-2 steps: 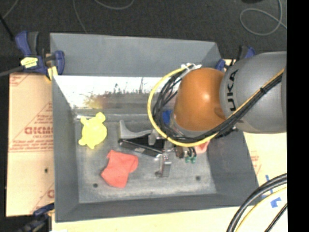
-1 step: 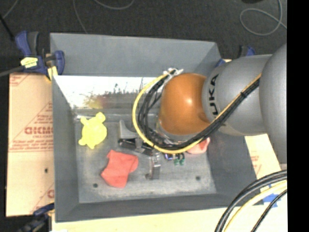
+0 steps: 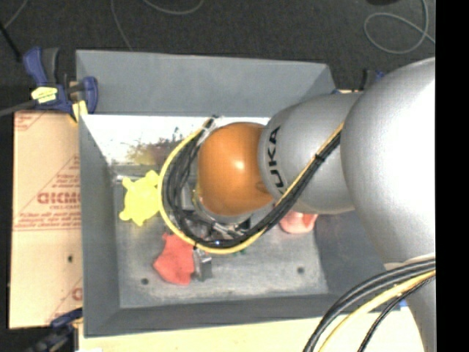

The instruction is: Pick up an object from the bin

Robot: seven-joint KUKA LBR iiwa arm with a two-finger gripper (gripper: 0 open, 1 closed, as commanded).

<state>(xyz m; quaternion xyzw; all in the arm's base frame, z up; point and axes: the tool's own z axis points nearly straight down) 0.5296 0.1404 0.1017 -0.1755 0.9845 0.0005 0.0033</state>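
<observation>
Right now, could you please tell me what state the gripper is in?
Gripper: cannot be told; it sits down in the bin beside a red lump.

A grey metal bin (image 3: pixel 242 281) held three small things on its floor: a yellow splayed shape (image 3: pixel 141 199) at left, a red lump (image 3: pixel 173 262) near the front, and a partly hidden pink piece (image 3: pixel 297 223) at right.

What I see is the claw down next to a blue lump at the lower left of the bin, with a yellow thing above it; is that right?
Not quite: the lump next to the claw is red, not blue. The camera view shows it at the lower left of the bin, with the yellow thing above it.
</observation>
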